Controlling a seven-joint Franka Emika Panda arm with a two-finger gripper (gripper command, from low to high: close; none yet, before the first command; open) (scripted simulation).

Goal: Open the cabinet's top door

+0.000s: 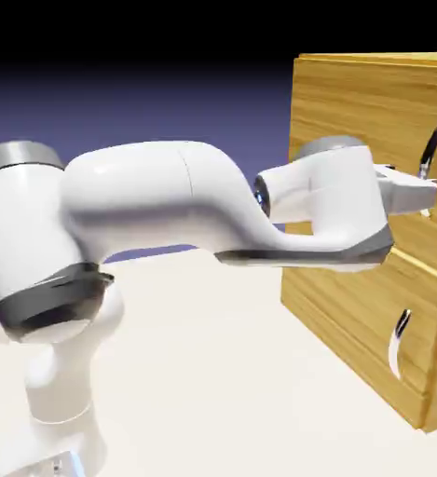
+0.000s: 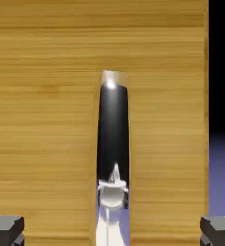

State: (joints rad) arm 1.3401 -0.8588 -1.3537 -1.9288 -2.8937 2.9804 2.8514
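The cabinet [image 1: 324, 307] of honey-coloured wood stands at the exterior view's right. Its top door [image 1: 352, 102] carries a long curved silver handle [image 1: 432, 149]. My gripper [image 1: 425, 192] is level with the lower part of that handle, right at the door's face. In the hand view the door's wood [image 2: 47, 120] fills most of the picture, and the handle [image 2: 113, 139] runs up the middle. The gripper [image 2: 112, 232] is open: its two grey fingertips [image 2: 6, 230] sit far apart at the bottom corners, one on each side of the handle. Nothing is gripped.
Below the top door is a shorter panel [image 1: 352, 326] with a smaller silver handle [image 1: 399, 343]. The cabinet rests on a pale table [image 1: 212, 373]. In the hand view the cabinet's edge gives way to dark backdrop [image 2: 222, 72] on the right.
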